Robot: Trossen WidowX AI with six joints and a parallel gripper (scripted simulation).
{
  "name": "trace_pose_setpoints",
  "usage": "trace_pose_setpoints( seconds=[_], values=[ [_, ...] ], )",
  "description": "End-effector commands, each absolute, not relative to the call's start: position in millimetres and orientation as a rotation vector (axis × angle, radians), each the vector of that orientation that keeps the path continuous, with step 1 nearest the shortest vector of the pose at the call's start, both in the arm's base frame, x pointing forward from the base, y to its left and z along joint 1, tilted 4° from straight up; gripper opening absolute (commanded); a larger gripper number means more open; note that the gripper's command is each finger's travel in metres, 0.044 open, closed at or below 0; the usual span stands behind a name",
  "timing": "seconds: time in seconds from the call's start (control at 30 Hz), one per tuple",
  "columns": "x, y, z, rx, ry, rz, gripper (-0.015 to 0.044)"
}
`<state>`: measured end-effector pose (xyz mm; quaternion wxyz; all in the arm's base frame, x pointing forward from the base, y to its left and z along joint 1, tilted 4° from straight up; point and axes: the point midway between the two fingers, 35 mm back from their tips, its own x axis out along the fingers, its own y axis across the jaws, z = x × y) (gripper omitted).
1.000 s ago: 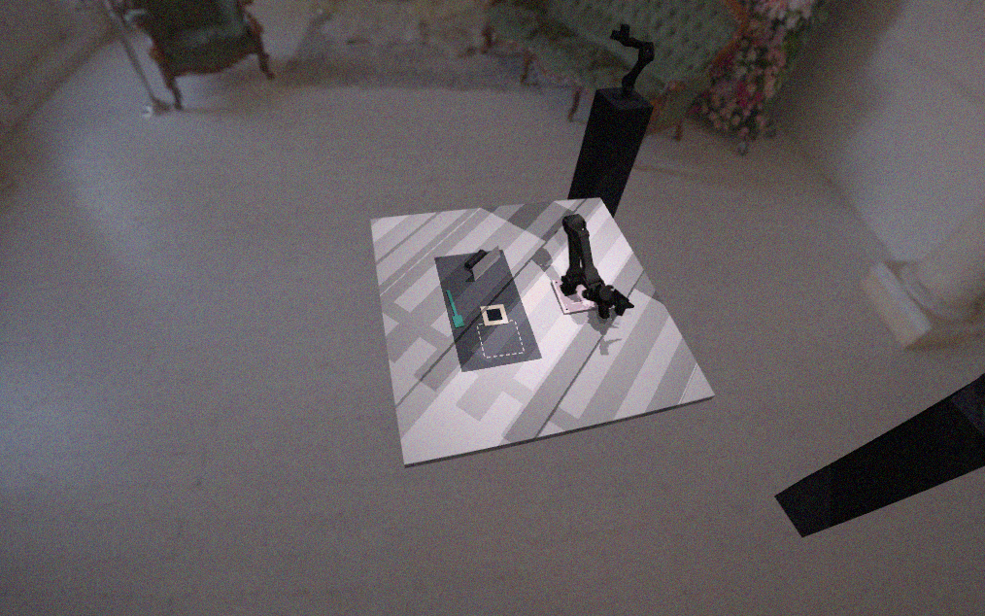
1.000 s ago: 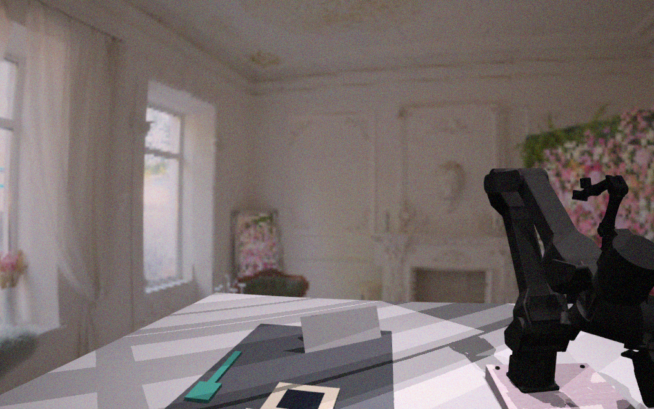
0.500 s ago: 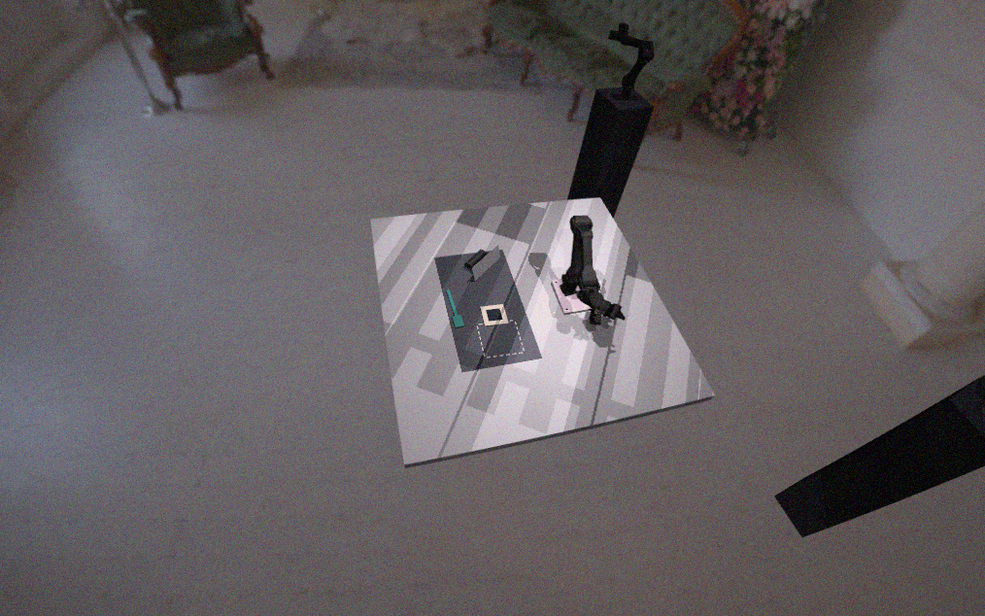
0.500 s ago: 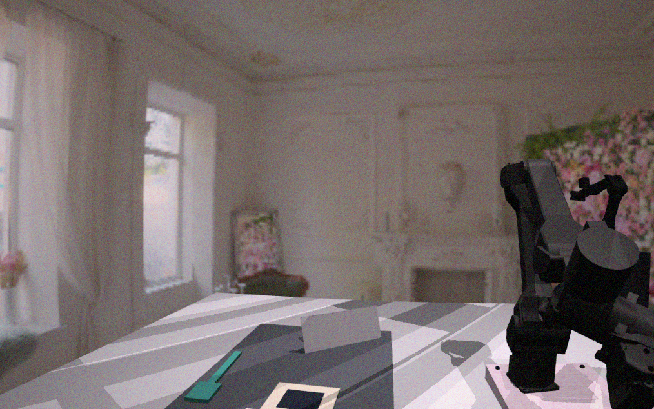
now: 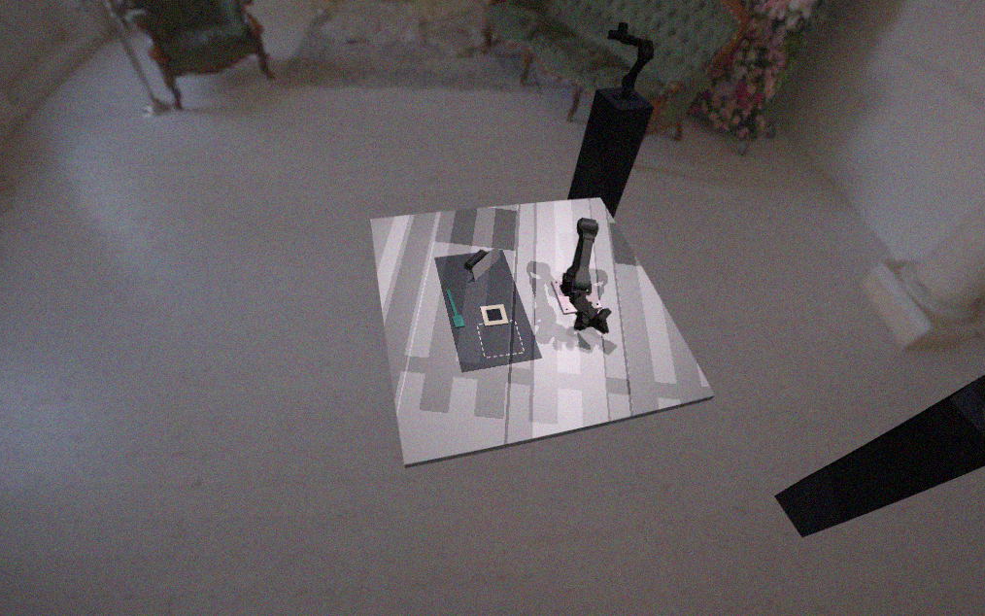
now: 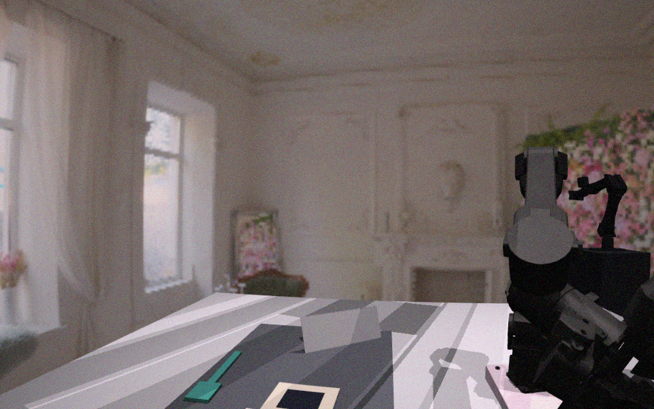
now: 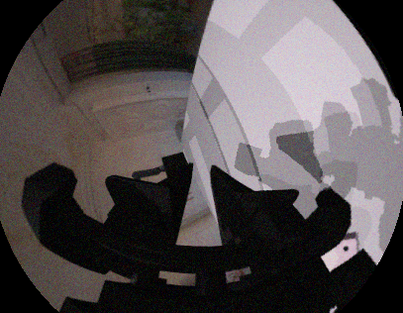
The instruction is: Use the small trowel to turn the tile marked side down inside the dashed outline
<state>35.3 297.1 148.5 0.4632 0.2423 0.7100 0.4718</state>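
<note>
Black fingers on the gripper (image 5: 602,321) (image 7: 198,163) stand slightly apart, folks, with a narrow gap and nothing gripped between them! Behind them the dark arm (image 5: 581,259) (image 6: 540,228) folds over its pale pink base plate (image 5: 563,307) (image 6: 497,380) (image 7: 342,255), and the gripper is up above the table (image 5: 443,435) (image 6: 116,366) (image 7: 300,54), well apart from the mat (image 5: 473,359) (image 6: 360,355). Over on that mat, here's the tile (image 5: 493,314) (image 6: 301,399), lying flat, cream border and dark square showing on top! It sits at one edge of the dashed outline (image 5: 504,355), mostly outside it. Out beyond the tile, the teal spatula (image 5: 457,315) (image 6: 205,389) lies near the mat's long edge, blade apart from the tile. And toward the mat's far end, the grey trowel (image 5: 487,263) (image 6: 342,329) leans at a tilt!
</note>
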Motion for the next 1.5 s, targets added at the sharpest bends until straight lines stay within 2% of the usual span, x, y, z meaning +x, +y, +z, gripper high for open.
trace_pose_setpoints(
  seconds=[0.0,0.37,0.73,1.17,1.47],
  values=[
    [73,300,150,0.532,1.574,1.180,0.0100],
    [162,286,151,0.321,1.236,1.164,0.0100],
    [251,238,151,0.029,0.976,1.083,0.0100],
    [343,134,147,-0.402,0.819,0.959,0.0100],
    [379,40,140,-0.702,0.805,0.911,0.0100]
  ],
)
